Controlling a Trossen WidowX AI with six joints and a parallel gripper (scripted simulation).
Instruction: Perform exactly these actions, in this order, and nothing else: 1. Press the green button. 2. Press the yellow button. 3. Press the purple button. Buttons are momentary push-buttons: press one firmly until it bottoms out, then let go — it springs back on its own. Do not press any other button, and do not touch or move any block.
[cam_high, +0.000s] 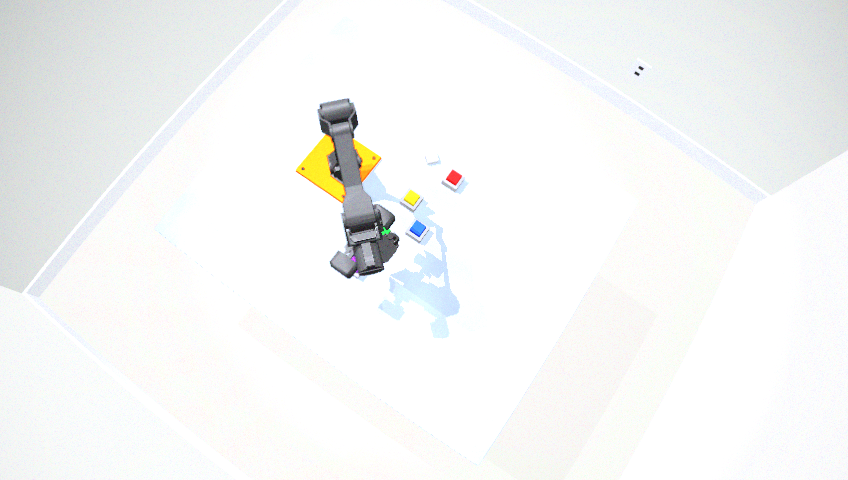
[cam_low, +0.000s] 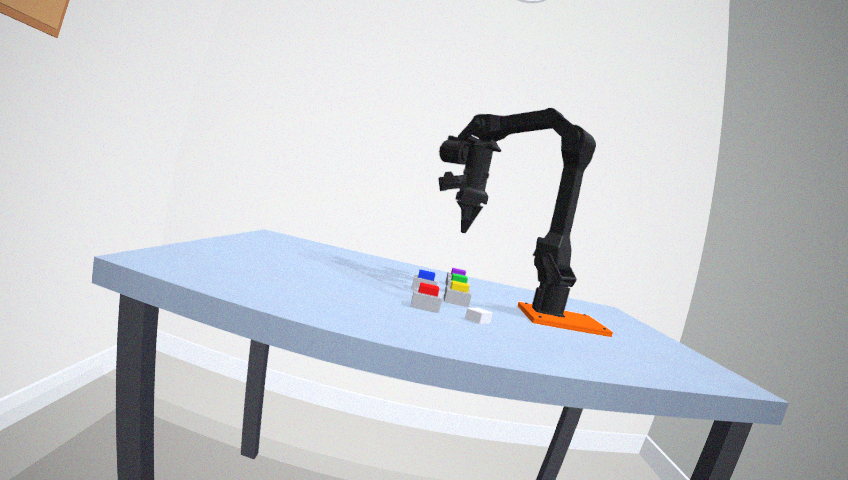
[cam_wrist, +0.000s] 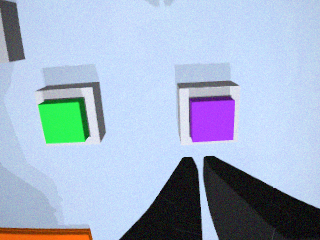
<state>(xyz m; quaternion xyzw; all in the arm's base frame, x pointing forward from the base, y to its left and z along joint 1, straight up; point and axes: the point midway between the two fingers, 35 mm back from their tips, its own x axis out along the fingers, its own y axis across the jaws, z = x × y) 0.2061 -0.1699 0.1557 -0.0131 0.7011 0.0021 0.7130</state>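
Observation:
My gripper (cam_low: 464, 230) (cam_wrist: 197, 167) is shut and empty, high above the table. In the wrist view its fingertips show just below the purple button (cam_wrist: 212, 119) (cam_low: 458, 271), touching nothing. The green button (cam_wrist: 63, 121) (cam_low: 459, 278) is to the left of the purple one in the wrist view. The yellow button (cam_high: 411, 198) (cam_low: 460, 286) stands uncovered, its cap raised. In the top view the arm covers most of the green and purple buttons; only slivers of them show. All three caps stand raised in their light grey housings.
The blue button (cam_high: 417, 228) (cam_low: 426, 274) and the red button (cam_high: 454, 177) (cam_low: 428, 289) stand near the yellow one. A small white block (cam_high: 432, 160) (cam_low: 478, 315) lies between the red button and the arm's orange base plate (cam_high: 315, 172) (cam_low: 574, 324).

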